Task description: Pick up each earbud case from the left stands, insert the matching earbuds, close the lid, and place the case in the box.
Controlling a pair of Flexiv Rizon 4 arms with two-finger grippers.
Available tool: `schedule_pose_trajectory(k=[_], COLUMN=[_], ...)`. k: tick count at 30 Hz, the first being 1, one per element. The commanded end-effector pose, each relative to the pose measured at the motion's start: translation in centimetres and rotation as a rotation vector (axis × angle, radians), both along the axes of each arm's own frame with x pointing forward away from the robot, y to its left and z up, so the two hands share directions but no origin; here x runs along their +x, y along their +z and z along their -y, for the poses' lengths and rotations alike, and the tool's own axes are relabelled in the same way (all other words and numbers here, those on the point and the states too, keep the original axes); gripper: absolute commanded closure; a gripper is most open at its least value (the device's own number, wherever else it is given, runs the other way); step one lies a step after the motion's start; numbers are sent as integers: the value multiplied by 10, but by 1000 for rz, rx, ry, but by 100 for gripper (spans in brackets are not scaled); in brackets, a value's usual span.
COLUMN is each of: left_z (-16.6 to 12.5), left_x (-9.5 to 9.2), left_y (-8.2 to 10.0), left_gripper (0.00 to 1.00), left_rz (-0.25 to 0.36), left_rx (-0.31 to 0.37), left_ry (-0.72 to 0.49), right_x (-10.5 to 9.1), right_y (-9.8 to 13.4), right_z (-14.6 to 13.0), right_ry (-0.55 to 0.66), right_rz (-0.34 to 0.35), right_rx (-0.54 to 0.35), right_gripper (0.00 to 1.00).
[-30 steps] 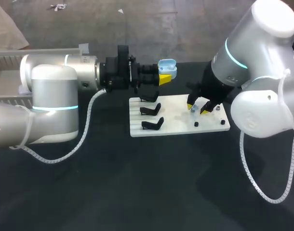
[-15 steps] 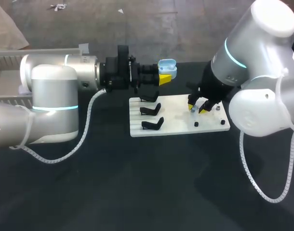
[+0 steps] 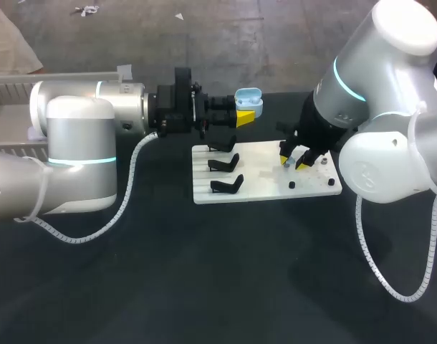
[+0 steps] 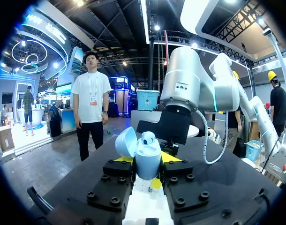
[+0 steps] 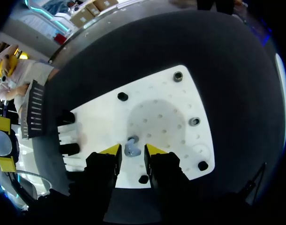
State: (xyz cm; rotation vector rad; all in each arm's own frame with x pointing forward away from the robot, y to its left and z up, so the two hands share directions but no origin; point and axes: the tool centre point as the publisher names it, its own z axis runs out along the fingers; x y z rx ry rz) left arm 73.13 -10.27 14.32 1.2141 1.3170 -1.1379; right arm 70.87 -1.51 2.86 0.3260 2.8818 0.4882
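My left gripper point(image 3: 245, 117) is held above the table behind the white plate point(image 3: 269, 188), shut on a light blue earbud case point(image 3: 248, 99). The case point(image 4: 147, 159) stands upright between the fingers with its lid open and one earbud seated inside. My right gripper point(image 3: 294, 160) points down onto the plate's right half. Its yellow tips are closing on a small grey-blue earbud point(image 5: 132, 149) from both sides while the earbud rests on the plate point(image 5: 157, 108). Three black stands point(image 3: 226, 164) on the plate's left side hold no case.
Small black and grey pegs point(image 5: 122, 96) dot the plate around the right gripper, one point(image 5: 143, 179) just under its fingers. A pale open box point(image 3: 9, 107) lies at the table's far left, behind my left arm. Dark bare tabletop point(image 3: 226, 272) spreads in front of the plate.
The right gripper's fingers have drawn closer around the earbud on the plate. The left arm and its case have stayed where they were.
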Motion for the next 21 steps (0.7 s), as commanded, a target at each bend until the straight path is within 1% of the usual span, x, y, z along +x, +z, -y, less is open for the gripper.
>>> schedule_pose_trajectory(k=[1, 3, 5, 6, 8, 10, 13, 15, 19, 21], left_z=[1, 1, 1, 1, 1, 1, 1, 1, 1, 1], left_x=[0, 0, 0, 0, 0, 0, 0, 0, 0, 0], left_y=[-1, -1, -1, -1, -1, -1, -1, -1, -1, -1], left_gripper=[100, 100, 100, 100, 100, 100, 100, 100, 100, 100], left_rz=[4, 4, 4, 4, 4, 4, 4, 4, 4, 4], left_rx=[-3, -3, -3, -3, -3, -3, -3, -3, -3, -3], left_ry=[4, 4, 4, 4, 4, 4, 4, 4, 4, 4], right_x=[2, 2, 2, 2, 2, 2, 2, 2, 1, 0], right_y=[0, -1, -2, -2, -2, -2, -3, -3, -1, 3], right_z=[-1, -1, -2, -2, -2, -2, -3, -3, -4, -3], right_ry=[2, 4, 7, 7, 8, 8, 8, 9, 14, 18], right_rz=[-4, -5, -7, -7, -8, -9, -11, -12, -13, -12], right_rx=[1, 1, 0, 0, 0, -1, -1, -2, -3, -4], right_gripper=[72, 74, 80, 80, 86, 87, 90, 100, 100, 100])
